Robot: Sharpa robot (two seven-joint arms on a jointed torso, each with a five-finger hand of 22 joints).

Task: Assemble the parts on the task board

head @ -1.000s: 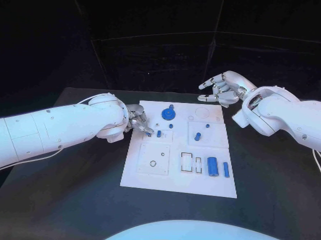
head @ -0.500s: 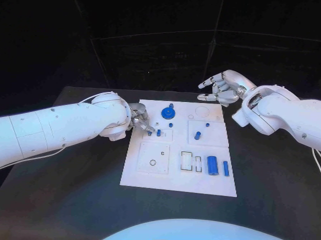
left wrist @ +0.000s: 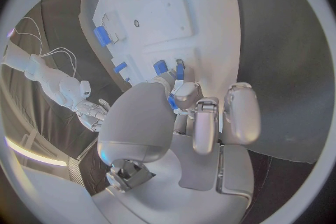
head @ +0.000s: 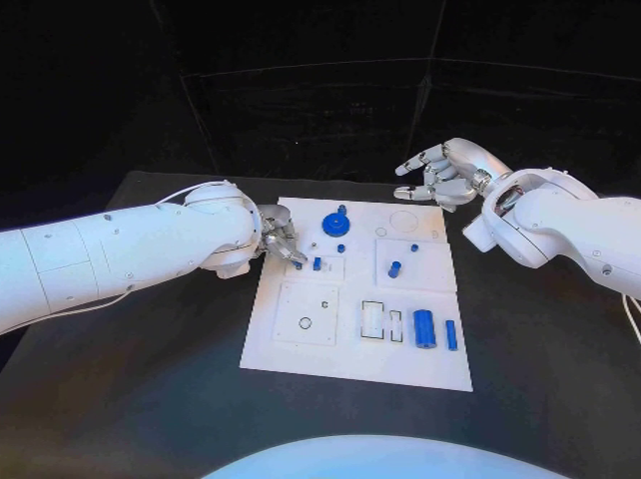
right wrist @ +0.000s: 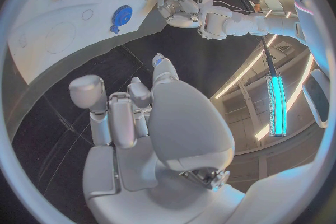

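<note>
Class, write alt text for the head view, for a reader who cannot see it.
The robot's left hand reaches onto a white task board on a black table, fingertips at a small blue peg. The right hand hovers beyond the board's far edge, holding nothing.

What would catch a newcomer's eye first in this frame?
The white rectangular task board at the middle of the black table, dotted with small blue parts. The silver left hand reaches over its left edge, fingertips at a small blue peg. The silver right hand hovers empty beyond the board's far right corner.
</note>
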